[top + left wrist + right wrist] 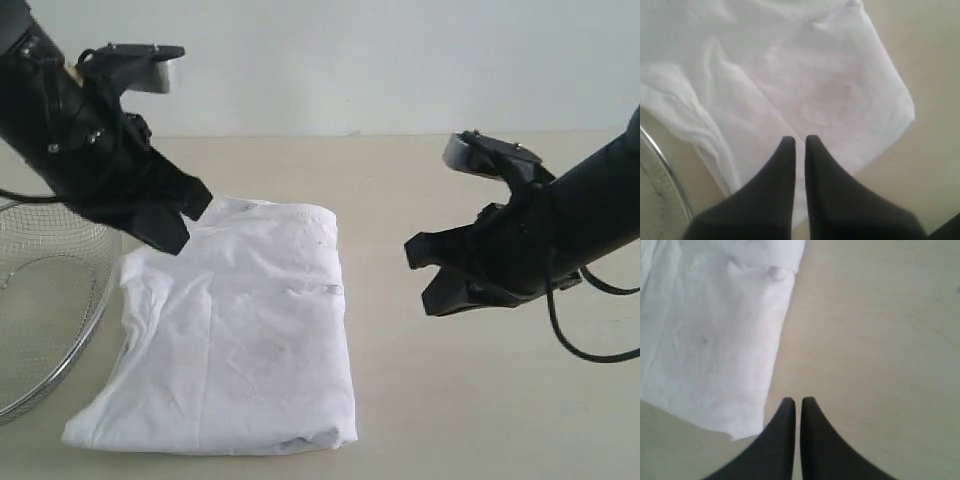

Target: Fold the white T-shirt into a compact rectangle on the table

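The white T-shirt (235, 330) lies folded in a rough rectangle on the pale beige table (480, 400), plain side up; a faint pink shows through the cloth (830, 85). My left gripper (190, 218) hovers over the shirt's far left corner, shut with nothing in it (799, 141). To the right of the shirt, my right gripper (425, 278) hangs above bare table, also shut and empty (798, 401). In the right wrist view the shirt (710, 335) lies beside the fingers, apart from them.
A round wire-mesh basket (45, 300) stands at the left, its rim touching the shirt's left edge; its rim (660, 165) shows in the left wrist view. A pale wall runs behind the table's far edge.
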Motion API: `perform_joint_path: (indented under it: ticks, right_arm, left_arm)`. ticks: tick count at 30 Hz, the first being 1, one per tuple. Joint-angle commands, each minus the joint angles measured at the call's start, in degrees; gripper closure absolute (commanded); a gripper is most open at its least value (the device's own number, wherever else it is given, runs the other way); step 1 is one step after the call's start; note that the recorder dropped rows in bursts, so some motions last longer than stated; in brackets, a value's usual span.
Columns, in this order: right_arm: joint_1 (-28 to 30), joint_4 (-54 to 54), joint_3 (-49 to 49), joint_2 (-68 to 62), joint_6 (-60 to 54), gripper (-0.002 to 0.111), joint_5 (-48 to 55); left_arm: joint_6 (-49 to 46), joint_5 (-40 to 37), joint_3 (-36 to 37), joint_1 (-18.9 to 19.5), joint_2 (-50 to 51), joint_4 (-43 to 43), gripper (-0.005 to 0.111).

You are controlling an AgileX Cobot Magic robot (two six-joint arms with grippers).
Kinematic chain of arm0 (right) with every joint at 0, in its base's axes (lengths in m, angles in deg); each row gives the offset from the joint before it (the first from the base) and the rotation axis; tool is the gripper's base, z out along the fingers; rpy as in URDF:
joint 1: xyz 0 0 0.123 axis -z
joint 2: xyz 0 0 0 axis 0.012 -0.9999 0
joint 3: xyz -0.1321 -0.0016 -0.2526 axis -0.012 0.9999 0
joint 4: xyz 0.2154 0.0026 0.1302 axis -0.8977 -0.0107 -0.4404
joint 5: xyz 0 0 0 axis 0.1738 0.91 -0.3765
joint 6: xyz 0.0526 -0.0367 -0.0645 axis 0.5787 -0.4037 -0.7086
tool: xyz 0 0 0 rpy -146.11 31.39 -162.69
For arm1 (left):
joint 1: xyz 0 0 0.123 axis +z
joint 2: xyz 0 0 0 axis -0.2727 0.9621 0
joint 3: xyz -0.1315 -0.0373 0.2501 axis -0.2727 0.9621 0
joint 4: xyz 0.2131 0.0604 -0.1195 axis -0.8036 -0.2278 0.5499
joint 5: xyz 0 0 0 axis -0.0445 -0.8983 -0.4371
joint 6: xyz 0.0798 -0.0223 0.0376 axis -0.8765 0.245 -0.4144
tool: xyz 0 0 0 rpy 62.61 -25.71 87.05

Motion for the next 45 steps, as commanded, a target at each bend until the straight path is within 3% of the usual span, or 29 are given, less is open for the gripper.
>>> perform_joint_path:
  ticks: [1,5,16,28,45]
  right_arm:
    - [3.0,-6.0,-1.8,-1.1,-5.6,0.094,3.3]
    - [3.0,-13.4,-6.7,-9.3,-10.5,0.051,10.9]
    - [3.0,-27.1,-12.4,-25.9,-20.6,0.052,15.8]
    - [2.7,-31.8,-12.4,-28.2,-23.4,0.052,6.1]
    - [-4.5,-36.0,-15.6,-32.7,-23.9,0.052,1.2]
  left_arm:
    - [0.5,5.5,9.4,-3.0,-2.4,2.5,0.102]
    - [1.9,12.2,17.7,-6.8,-2.4,3.6,0.102]
    - [2.2,20.6,25.3,-7.9,-0.1,3.5,0.102]
    - [2.2,21.6,25.8,-7.9,8.2,2.0,0.102]
    - [2.2,22.0,25.8,-7.9,9.5,2.0,0.102]
